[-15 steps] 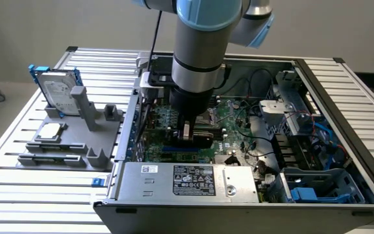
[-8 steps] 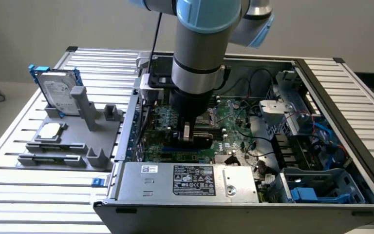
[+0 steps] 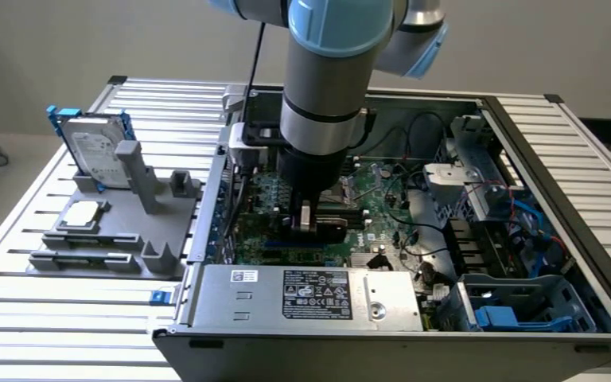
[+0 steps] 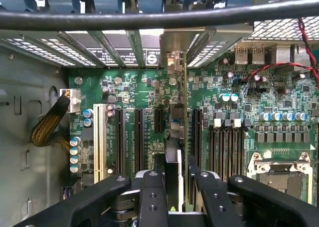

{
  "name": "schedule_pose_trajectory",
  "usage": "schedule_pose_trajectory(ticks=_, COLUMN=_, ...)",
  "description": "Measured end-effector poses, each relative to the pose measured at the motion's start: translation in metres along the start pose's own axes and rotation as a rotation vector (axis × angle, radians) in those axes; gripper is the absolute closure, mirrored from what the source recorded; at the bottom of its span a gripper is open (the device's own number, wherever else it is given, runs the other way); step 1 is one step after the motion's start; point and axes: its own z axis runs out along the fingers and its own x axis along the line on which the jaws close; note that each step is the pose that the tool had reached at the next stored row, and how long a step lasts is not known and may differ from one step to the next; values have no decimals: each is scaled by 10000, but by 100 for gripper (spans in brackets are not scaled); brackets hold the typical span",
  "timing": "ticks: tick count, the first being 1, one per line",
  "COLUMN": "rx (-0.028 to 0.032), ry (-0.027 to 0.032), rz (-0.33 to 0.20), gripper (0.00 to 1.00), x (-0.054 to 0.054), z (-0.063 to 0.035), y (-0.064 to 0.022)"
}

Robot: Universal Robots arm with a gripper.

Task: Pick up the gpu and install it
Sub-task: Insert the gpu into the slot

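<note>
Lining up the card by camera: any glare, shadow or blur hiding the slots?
Wrist view: motherboard evenly lit and sharp, slots readable; the near black cable and fingers look soft. Exterior view: the arm blocks and shades the slot area; mild sheen on the power supply.

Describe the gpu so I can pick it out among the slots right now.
Look inside the open computer case, at the green motherboard. The end effector is down over its row of black expansion slots, gripping the gpu. Unlike the empty slots beside it, it stands on edge, a thin card with a silver bracket at the case's rear wall.
</note>
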Motion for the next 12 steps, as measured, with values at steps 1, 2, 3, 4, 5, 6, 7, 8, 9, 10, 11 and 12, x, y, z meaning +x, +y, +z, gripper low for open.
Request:
schedule_pose_trajectory(ticks=1, rx=-2, ry=4, rz=-11, gripper=73, x=-1, z=2, y=0)
schedule_pose_trajectory(ticks=2, rx=-3, ry=7, rz=-18, gripper=73, x=-2, z=4, y=0)
schedule_pose_trajectory(ticks=3, rx=-4, ry=8, rz=-24, gripper=73, x=-4, z=6, y=1)
schedule_pose_trajectory(ticks=4, rx=-4, ry=9, rz=-29, gripper=73, x=-7, z=8, y=1)
schedule_pose_trajectory(ticks=5, rx=-5, ry=10, rz=-34, gripper=73, x=-11, z=10, y=1)
schedule_pose_trajectory(ticks=6, rx=-6, ry=12, rz=-39, gripper=73, x=-15, z=11, y=1)
schedule_pose_trajectory(ticks=7, rx=-5, ry=10, rz=-45, gripper=73, x=-19, z=13, y=0)
schedule_pose_trajectory(ticks=8, rx=-5, ry=10, rz=-49, gripper=73, x=-22, z=15, y=1)
schedule_pose_trajectory(ticks=9, rx=-4, ry=9, rz=-50, gripper=73, x=-23, z=16, y=4)
schedule_pose_trajectory(ticks=10, rx=-4, ry=10, rz=-52, gripper=73, x=-25, z=19, y=8)
schedule_pose_trajectory(ticks=11, rx=-3, ry=10, rz=-53, gripper=73, x=-26, z=21, y=13)
schedule_pose_trajectory(ticks=12, rx=-4, ry=10, rz=-53, gripper=73, x=-25, z=24, y=20)
